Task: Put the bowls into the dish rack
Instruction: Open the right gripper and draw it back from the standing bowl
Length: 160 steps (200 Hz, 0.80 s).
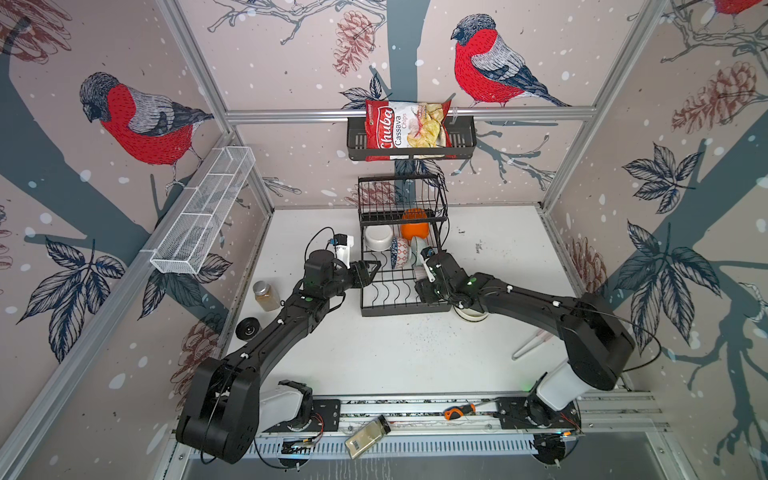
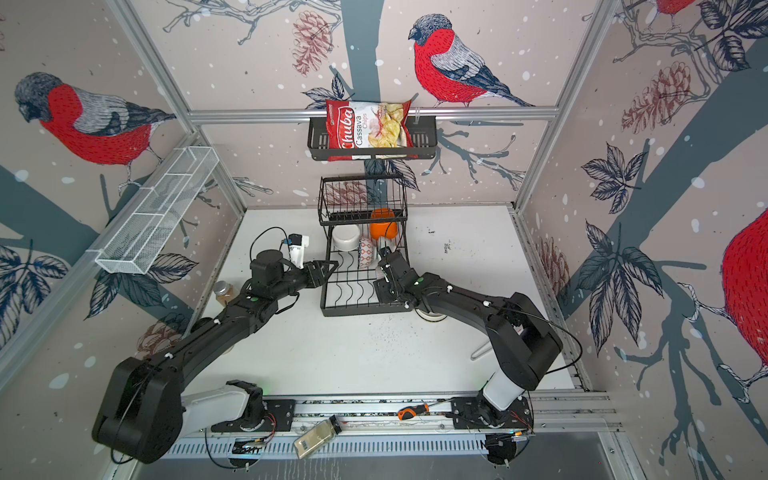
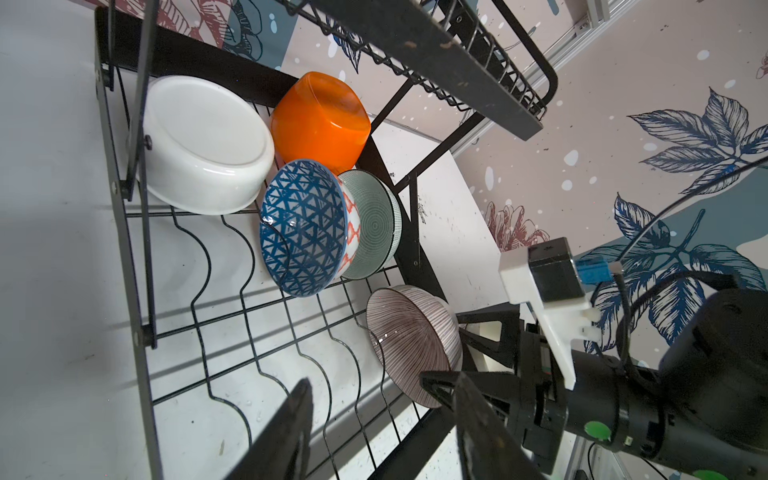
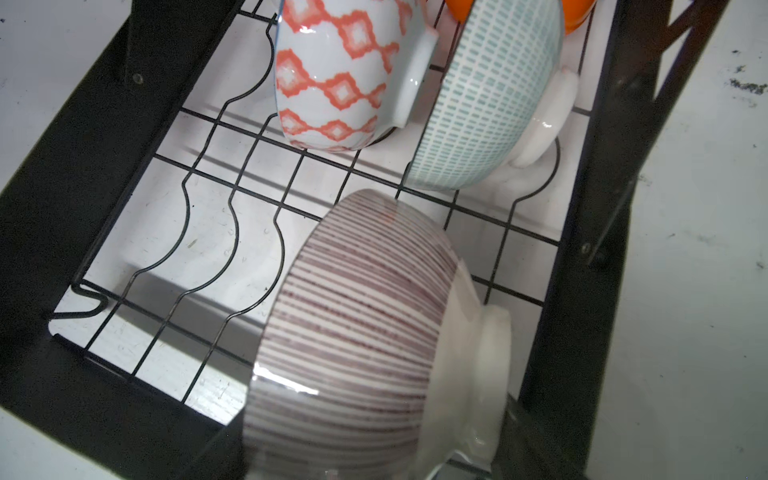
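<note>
1. In both top views the left gripper [image 1: 371,267], spread and empty, hangs beside the dish rack [image 1: 405,311].
2. Left wrist: the right gripper [image 3: 444,353] holds the brown-striped bowl [image 3: 409,340].
3. Right wrist: that bowl tilts on edge over the rack's lower grid, near the mint bowl [image 4: 486,104].

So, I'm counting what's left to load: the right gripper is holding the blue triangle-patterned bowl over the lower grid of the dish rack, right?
No. The right gripper holds the brown-striped bowl over the lower grid of the dish rack; the blue triangle-patterned bowl already stands there, free. The left wrist view shows it.
</note>
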Tool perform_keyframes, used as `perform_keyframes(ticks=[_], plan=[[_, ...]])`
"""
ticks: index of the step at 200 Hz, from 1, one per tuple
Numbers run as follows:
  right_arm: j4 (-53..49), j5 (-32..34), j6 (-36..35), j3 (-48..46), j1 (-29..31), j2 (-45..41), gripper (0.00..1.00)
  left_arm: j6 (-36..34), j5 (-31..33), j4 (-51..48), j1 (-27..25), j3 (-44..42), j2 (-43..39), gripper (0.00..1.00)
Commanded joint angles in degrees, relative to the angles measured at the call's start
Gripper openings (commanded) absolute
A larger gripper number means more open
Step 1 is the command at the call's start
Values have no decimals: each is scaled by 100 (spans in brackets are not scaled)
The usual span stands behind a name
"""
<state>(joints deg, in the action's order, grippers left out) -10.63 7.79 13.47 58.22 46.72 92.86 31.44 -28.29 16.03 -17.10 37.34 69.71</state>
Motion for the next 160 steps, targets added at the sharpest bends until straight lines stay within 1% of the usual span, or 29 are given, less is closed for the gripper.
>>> perform_keyframes(ticks=[1, 89, 127, 160], plan=[[35, 17, 63, 49, 21, 69, 43, -99, 72, -9, 2, -25, -38, 54], [21, -66, 356, 28, 24, 226, 45, -106, 99, -34, 2, -96, -103, 54], [-11, -62, 447, -20, 29, 228, 51, -110, 122, -47, -2, -115, -133, 54], [-18, -59, 489, -47, 39, 220, 53, -103, 122, -39, 5, -116, -123, 54]])
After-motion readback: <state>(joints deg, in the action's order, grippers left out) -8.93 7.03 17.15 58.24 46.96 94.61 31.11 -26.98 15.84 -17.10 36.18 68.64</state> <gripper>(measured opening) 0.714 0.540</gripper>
